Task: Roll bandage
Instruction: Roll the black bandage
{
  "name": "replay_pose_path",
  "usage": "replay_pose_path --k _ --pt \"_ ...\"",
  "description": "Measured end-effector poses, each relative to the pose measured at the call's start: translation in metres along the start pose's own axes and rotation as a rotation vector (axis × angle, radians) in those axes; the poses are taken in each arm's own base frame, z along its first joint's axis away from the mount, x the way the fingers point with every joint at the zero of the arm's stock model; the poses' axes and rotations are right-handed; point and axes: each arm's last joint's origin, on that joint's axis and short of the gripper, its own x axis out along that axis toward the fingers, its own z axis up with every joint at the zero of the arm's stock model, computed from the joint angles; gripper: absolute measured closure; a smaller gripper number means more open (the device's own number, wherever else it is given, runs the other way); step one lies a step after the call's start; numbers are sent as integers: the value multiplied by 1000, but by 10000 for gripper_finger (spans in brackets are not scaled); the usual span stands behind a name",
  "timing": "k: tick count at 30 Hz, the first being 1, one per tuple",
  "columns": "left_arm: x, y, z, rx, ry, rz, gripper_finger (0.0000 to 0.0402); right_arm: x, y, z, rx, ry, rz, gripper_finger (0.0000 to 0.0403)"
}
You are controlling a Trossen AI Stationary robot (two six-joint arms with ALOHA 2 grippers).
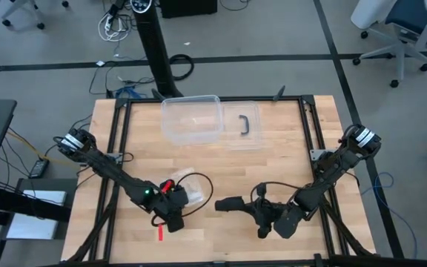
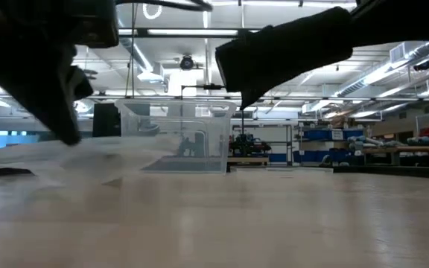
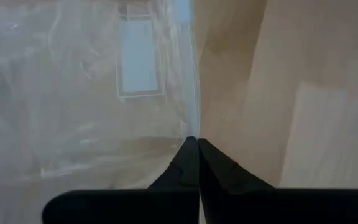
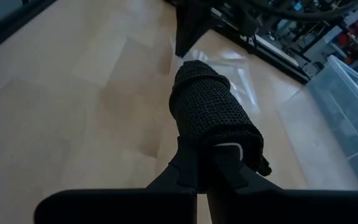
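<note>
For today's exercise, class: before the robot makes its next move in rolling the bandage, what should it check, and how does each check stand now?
1. Right gripper shut on the black woven fabric bandage roll: ok.
2. Bandage clear of the wooden table: ok, it hangs above it.
3. Left gripper shut on the crinkly clear plastic bag: ok.
4. Clear plastic box away from both arms: ok.
5. Bandage end tucked: cannot tell.

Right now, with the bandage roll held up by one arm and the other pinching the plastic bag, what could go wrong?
1. The right pincer grips the bandage only at one end, so most of the roll sticks out and may loosen or slip.
2. The left pincer is shut on the plastic bag; lifting could drag it across the table.
</note>
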Motion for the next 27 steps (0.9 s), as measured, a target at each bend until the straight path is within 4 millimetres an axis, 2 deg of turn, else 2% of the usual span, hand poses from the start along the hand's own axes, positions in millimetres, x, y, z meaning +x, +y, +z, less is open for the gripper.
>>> replay_pose_path --k 5,10,15,21,27 --pt "2 -2 18 -32 -145 -43 401 5 -5 2 33 -6 -9 397" --pt "4 6 35 -68 -274 13 401 12 -11 9 37 -59 29 397" --pt "5 10 49 -41 -352 4 401 25 -23 9 67 -43 25 397" --pt "6 13 54 -11 -370 13 401 38 -37 -4 188 65 30 397" --pt "6 14 55 15 -390 47 401 39 -37 -16 266 180 87 397"
